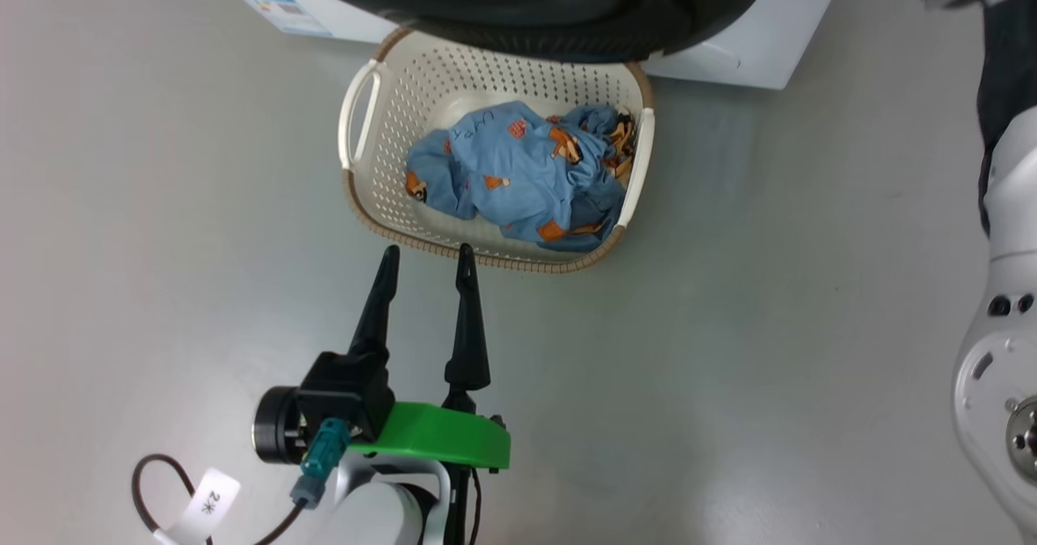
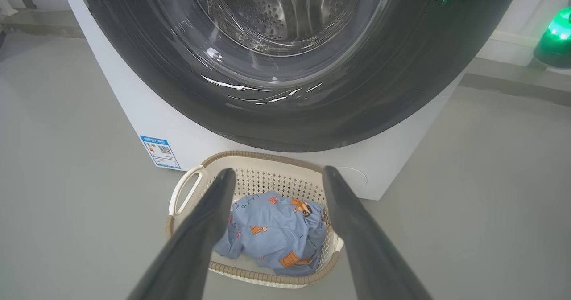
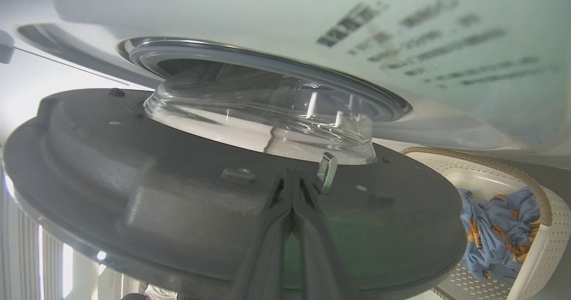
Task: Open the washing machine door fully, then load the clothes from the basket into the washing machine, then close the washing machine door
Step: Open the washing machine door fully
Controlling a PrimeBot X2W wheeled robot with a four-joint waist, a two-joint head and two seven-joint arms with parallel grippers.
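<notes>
The basket (image 1: pixel 360 108) stands on the floor just before the washing machine (image 1: pixel 729 51), and the light blue clothes (image 1: pixel 518 172) lie bundled inside it. My left gripper (image 1: pixel 428 252) hovers open and empty at the basket's near rim; its wrist view has the clothes (image 2: pixel 272 233) between the two fingers. The washing machine door (image 1: pixel 527 10) stands partly open, its black rim overhanging the basket's far edge. In the right wrist view my right gripper (image 3: pixel 292 175) is shut with nothing in it, tips at the door's inner face (image 3: pixel 134 166) beside the latch hook (image 3: pixel 328 170), under the glass bowl (image 3: pixel 258 113).
Grey floor spreads on both sides of the basket. A blue label sticker (image 2: pixel 160 152) sits low on the machine's front. My right arm (image 1: pixel 1004 351) stands along the right edge of the head view. The grey gasket ring (image 3: pixel 267 59) shows behind the glass bowl.
</notes>
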